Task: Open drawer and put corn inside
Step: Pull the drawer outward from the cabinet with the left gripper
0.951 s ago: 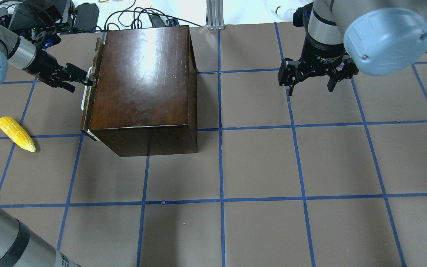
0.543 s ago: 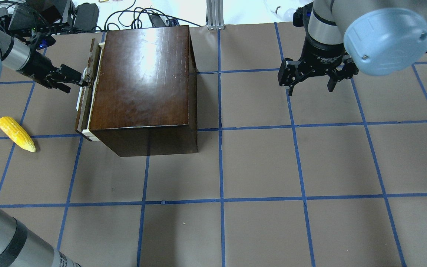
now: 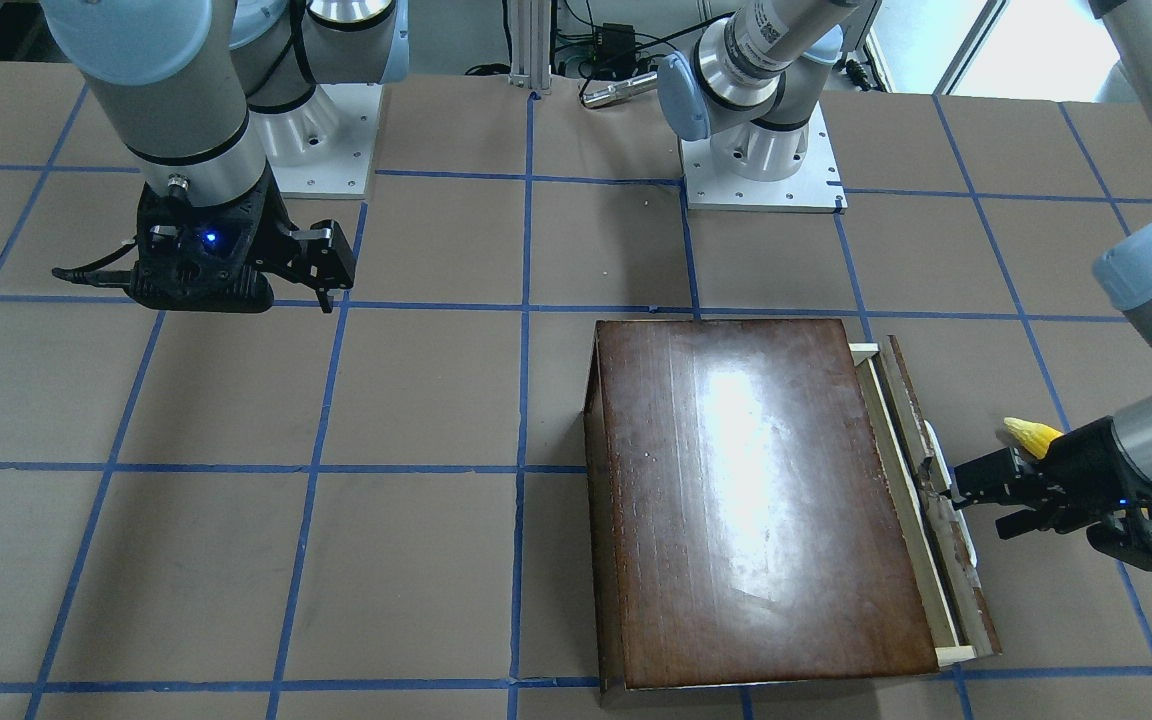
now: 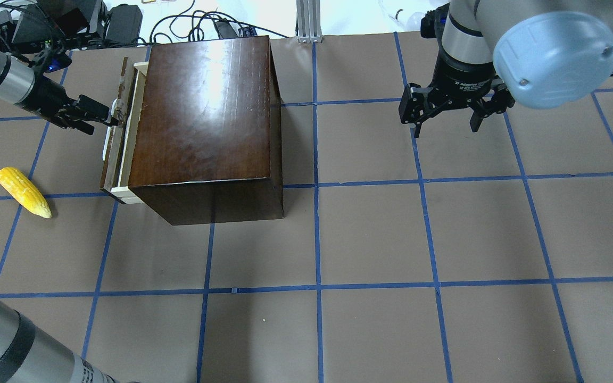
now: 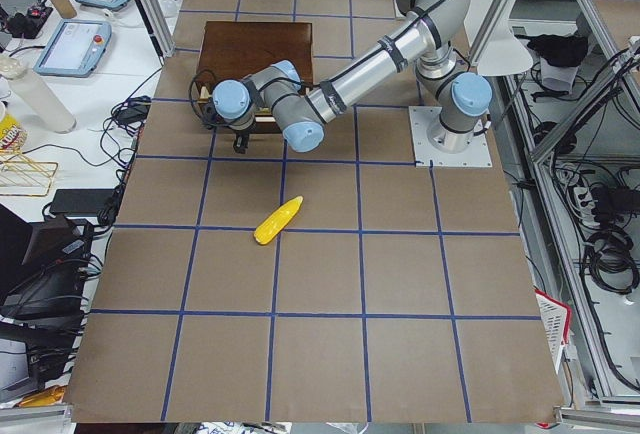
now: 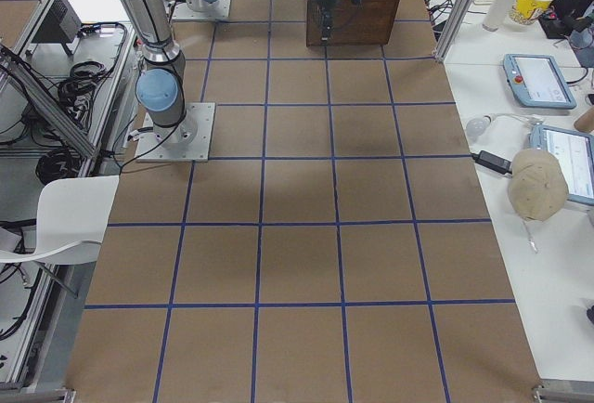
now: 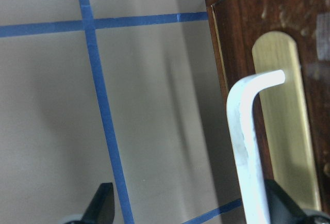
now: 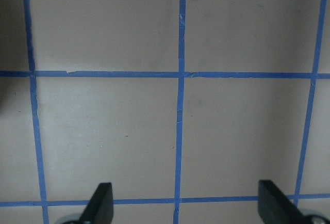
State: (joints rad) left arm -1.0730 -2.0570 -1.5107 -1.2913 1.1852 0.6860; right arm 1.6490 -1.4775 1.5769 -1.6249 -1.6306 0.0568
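Our left arm comes in low from the left side. Its wrist is steep, and the left pincer [image 4: 108, 114] points mostly down, leaning a little toward the box [image 4: 205, 117]. The wrist camera shows its two fingers spread wide, so this pincer is released, not clenched. The white handle [image 7: 242, 131] runs down between the fingers, close up against one of them. We cannot tell if that finger touches it.

The drawer [image 4: 116, 133] is right at the tips of this pincer. It sticks out a little way from the box, toward the pincer. We see a thin strip of pale wood between the dark front board and the box. The front board's long side runs across the pincer's tips, from the far edge of the table [image 4: 370, 234] back toward us.

The corn [image 4: 23, 191] lies flat on the table, well apart from the left pincer. It is on the side nearer our base and a bit farther out from the box than the tips. Its long side is slanted. The fat end is farther out, and the pointed end aims toward our base and in toward the box. Nothing touches it.

Our right arm hangs with its wrist pointing straight down. The right pincer [image 4: 445, 119] is spread wide and holds nothing. It floats over bare table, well apart from the box on the other side.
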